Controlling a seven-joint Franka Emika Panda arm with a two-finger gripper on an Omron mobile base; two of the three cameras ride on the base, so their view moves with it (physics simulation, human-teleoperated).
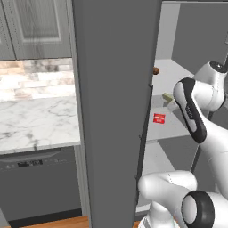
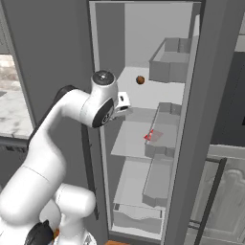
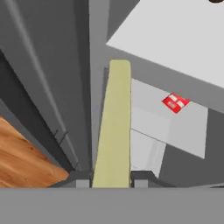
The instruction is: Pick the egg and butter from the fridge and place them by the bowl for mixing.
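**Butter in the gripper, egg on the upper shelf**

The white arm rises from the base, bends at a dark-banded elbow and reaches into the open fridge (image 2: pixel 143 28), its wrist about level with the upper shelf. In the hand view the gripper (image 3: pixel 111 180) is closed on the butter (image 3: pixel 113 127) — the pale yellowish stick stands between the two dark fingertips (image 3: pixel 81 180) and runs straight away from the camera, one end pinched at the bottom of the view. In the left base view a bit of the butter (image 1: pixel 167 96) shows just beside the forearm, above the middle shelf; whether it touches the shelf cannot be told.

The egg (image 2: pixel 140 80) lies on the upper shelf, a small brown ball well back from the shelf's front edge — in the left base view the egg (image 1: pixel 156 70) peeks out just past the edge of the fridge door (image 1: pixel 116 111), which is shut, between the arm and the marble counter (image 1: pixel 35 120).

A small red packet (image 2: pixel 149 136) with a white mark lies on the middle shelf, below and apart from the egg; in the hand view the red packet (image 3: pixel 175 102) sits to the right of the held stick, not touching it.
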